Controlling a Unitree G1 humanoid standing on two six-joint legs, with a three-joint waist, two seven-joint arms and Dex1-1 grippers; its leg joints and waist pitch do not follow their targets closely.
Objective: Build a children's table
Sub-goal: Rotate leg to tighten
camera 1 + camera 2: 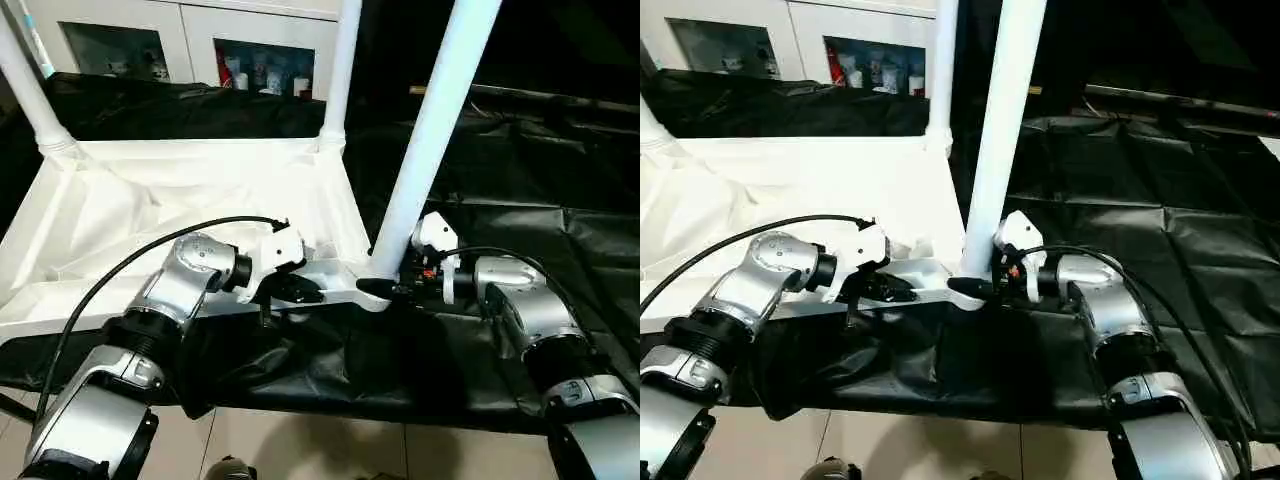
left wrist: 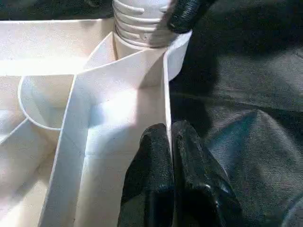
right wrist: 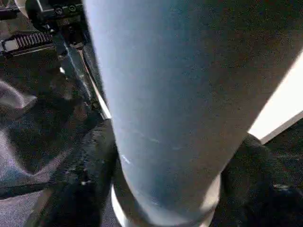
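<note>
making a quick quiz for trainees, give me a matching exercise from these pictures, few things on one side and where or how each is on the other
Things:
1. left gripper
2. right gripper
3. near leg
4. cabinet

States:
A. stands upright in the table top's near corner socket
B. at the back, behind the black sheet
C. fingers shut on the table top's rim wall
D. fingers on either side of the leg's base

Pairs: 1-C, 2-D, 3-A, 4-B
</note>
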